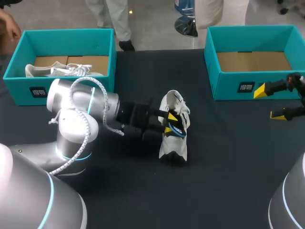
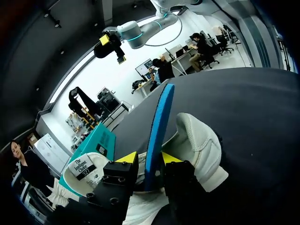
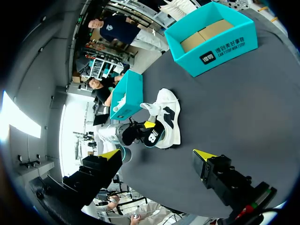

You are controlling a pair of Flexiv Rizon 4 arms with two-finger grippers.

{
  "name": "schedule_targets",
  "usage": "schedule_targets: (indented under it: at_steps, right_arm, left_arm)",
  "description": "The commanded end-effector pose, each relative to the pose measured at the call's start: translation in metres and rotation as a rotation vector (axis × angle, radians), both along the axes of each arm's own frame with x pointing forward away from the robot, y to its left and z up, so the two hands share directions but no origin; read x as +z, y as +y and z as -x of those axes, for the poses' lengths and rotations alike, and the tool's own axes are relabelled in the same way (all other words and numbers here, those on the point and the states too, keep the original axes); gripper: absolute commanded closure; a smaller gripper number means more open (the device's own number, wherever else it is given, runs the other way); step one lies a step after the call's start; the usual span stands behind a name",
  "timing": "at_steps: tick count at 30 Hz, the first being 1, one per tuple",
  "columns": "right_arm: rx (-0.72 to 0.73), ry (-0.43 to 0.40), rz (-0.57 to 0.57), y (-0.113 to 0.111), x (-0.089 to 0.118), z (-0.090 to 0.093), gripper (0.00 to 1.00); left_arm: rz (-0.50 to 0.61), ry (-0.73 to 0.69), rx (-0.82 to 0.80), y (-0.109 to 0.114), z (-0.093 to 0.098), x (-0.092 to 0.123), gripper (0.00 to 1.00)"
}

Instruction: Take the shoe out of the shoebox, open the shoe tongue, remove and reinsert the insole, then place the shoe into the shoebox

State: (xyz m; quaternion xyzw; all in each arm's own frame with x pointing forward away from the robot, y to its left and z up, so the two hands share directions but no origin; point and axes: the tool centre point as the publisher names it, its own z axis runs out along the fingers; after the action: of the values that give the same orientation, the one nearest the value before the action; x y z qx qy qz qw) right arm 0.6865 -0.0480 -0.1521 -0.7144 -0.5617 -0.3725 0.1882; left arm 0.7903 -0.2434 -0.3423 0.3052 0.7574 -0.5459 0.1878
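A white shoe with a white sole rests on the black table between the two boxes, also seen as the shoe in the right wrist view. A blue insole stands edge-on out of the shoe, between the fingers of my left gripper. The fingers sit close on either side of it and look slightly parted. From above, my left gripper is at the shoe's opening, beside the insole. My right gripper hangs wide open at the right, holding nothing; the right gripper is well away from the shoe.
An open teal shoebox with a cardboard floor stands at the back right, also seen as the shoebox. A second teal box at the back left holds another white shoe. My left arm lies across the table's left half.
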Motion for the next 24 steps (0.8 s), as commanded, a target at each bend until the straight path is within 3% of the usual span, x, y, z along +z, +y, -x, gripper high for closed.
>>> schedule_targets:
  at_steps: [1, 6, 8, 24]
  right_arm:
    - [-0.003, -0.001, 0.002, 0.0, 0.0, 0.002, 0.0]
    - [-0.003, -0.001, 0.002, 0.0, 0.0, 0.002, 0.0]
    - [-0.003, -0.001, 0.002, 0.0, 0.0, 0.002, 0.0]
    - [-0.003, -0.001, 0.002, 0.0, 0.0, 0.002, 0.0]
  left_arm:
    - [0.009, -0.005, 0.003, 0.009, 0.009, 0.006, 0.76]
    - [0.009, -0.002, -0.011, 0.008, 0.012, 0.007, 0.82]
    - [0.006, 0.001, -0.015, 0.007, 0.013, 0.005, 1.0]
    - [-0.035, -0.018, -0.007, -0.009, -0.008, -0.014, 1.0]
